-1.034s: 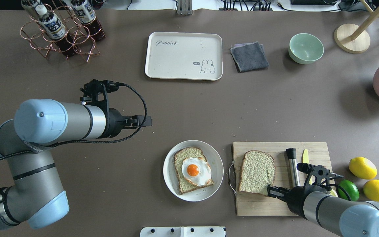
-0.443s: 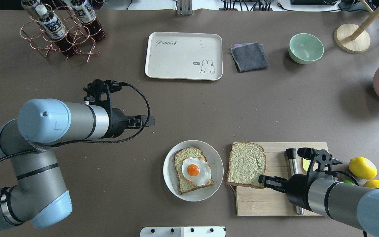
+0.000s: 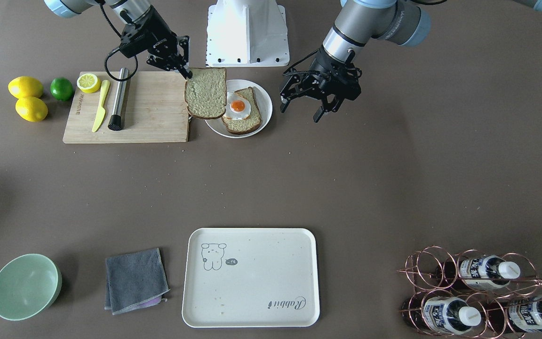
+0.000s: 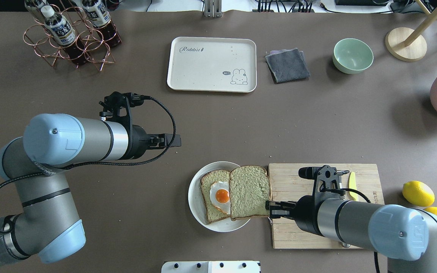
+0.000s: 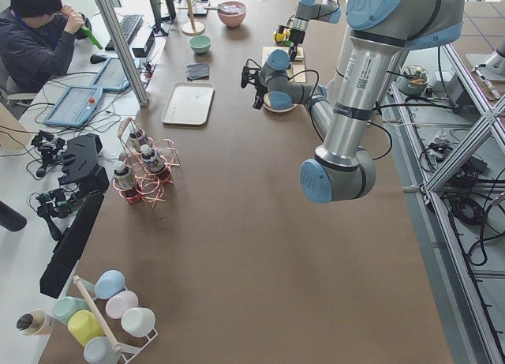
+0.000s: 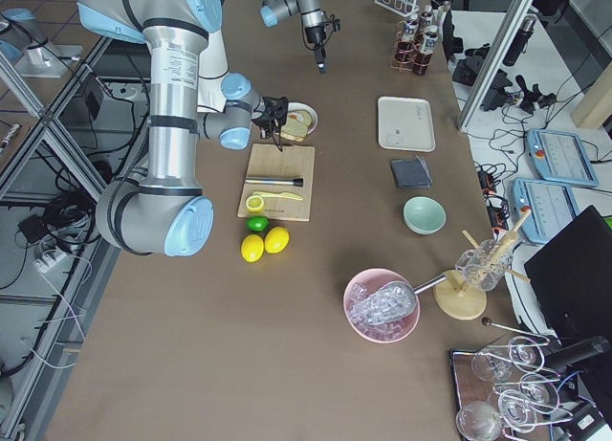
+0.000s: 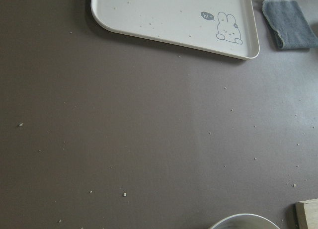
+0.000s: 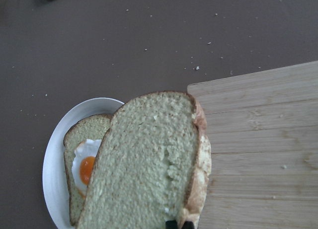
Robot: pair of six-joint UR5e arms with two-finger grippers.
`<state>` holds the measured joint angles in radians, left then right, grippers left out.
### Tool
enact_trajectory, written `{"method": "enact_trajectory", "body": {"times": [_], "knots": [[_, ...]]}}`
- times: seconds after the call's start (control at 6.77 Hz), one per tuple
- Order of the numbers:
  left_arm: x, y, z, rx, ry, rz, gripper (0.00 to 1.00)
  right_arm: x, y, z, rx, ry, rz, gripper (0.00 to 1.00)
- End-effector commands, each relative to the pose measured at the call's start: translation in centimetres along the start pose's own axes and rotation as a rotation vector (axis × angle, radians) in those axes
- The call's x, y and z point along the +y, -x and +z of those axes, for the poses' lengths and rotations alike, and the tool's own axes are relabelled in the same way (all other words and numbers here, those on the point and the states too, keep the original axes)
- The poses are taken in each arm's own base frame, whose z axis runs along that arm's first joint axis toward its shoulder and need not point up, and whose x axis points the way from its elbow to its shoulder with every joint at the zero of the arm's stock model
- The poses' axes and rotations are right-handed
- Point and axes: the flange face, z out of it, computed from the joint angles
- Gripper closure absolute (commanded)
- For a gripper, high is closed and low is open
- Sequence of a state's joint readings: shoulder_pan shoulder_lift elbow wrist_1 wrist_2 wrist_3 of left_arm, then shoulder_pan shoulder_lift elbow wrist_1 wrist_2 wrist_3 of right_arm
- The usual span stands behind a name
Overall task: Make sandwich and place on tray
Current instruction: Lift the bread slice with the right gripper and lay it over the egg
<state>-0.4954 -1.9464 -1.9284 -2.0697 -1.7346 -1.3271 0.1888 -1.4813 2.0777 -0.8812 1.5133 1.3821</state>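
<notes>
My right gripper [image 4: 269, 209] is shut on the edge of a wholegrain bread slice [image 4: 249, 191] and holds it above the right side of the round white plate [image 4: 195, 189]. The slice partly covers the fried egg [image 4: 220, 196], which lies on the second slice [image 4: 211, 179] on the plate. The right wrist view shows the held slice [image 8: 149, 159] above the egg [image 8: 85, 167]. My left gripper [image 3: 300, 113] is open and empty, hovering left of the plate. The cream tray [image 4: 211, 64] lies empty at the far middle of the table.
The wooden cutting board [image 4: 290, 231] right of the plate holds a metal rod and a yellow knife [image 4: 352, 185]. Lemons [image 4: 417, 193] lie beyond it. A grey cloth [image 4: 286, 65], a green bowl [image 4: 352, 55] and a bottle rack [image 4: 70, 34] stand along the far edge.
My right gripper has lifted the bread slice off the cutting board and carried it left, over the plate and egg. My left arm has drifted slightly right.
</notes>
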Motion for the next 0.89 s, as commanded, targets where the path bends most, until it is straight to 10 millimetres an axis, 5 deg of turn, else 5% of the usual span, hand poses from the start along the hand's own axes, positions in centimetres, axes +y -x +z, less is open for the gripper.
{"method": "enact_trajectory", "body": {"times": [0.0,0.74], "knots": [[-0.1,0.0,-0.1,0.001,-0.001,-0.002,0.01,-0.5,3.8,4.3,-0.032,-0.01,-0.102,1.0],[-0.1,0.0,0.1,-0.002,-0.006,-0.006,0.01,-0.4,2.5,6.6,0.01,0.0,-0.223,1.0]]}}
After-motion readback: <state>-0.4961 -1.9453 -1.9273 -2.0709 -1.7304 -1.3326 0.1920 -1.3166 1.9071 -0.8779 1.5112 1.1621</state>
